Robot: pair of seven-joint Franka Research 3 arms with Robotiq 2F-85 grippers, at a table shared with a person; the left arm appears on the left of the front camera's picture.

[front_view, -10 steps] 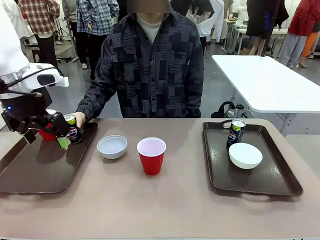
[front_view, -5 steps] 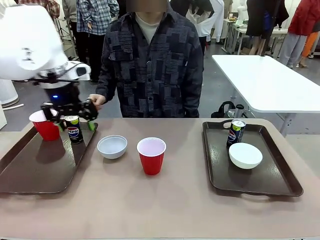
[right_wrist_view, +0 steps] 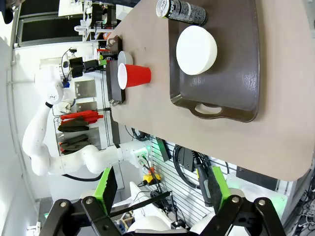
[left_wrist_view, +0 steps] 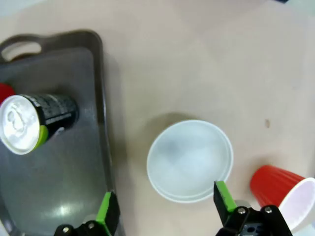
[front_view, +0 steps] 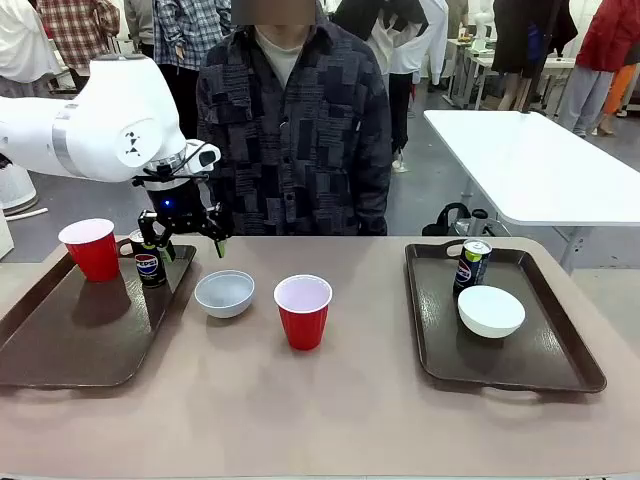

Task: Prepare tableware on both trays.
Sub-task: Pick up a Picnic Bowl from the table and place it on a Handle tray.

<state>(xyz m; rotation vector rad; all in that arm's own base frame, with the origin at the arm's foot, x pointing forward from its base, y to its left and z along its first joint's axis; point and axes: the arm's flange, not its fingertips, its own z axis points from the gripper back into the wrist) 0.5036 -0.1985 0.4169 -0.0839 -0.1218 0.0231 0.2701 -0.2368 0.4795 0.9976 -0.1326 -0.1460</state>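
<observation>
The bowl (front_view: 224,293) sits on bare table (front_view: 330,420), just beside the left tray (front_view: 60,350), with the loose cup (front_view: 303,311) near its other side. Left gripper (front_view: 189,245) hangs above it, jaws wide, holding nothing. My guess is the bowl's next: come straight down, pinch one rim wall instead of spanning the whole thing, and mind the can (front_view: 150,266) when setting it on the tray. Right gripper (right_wrist_view: 160,191) is up high, spread wide too, empty.
</observation>
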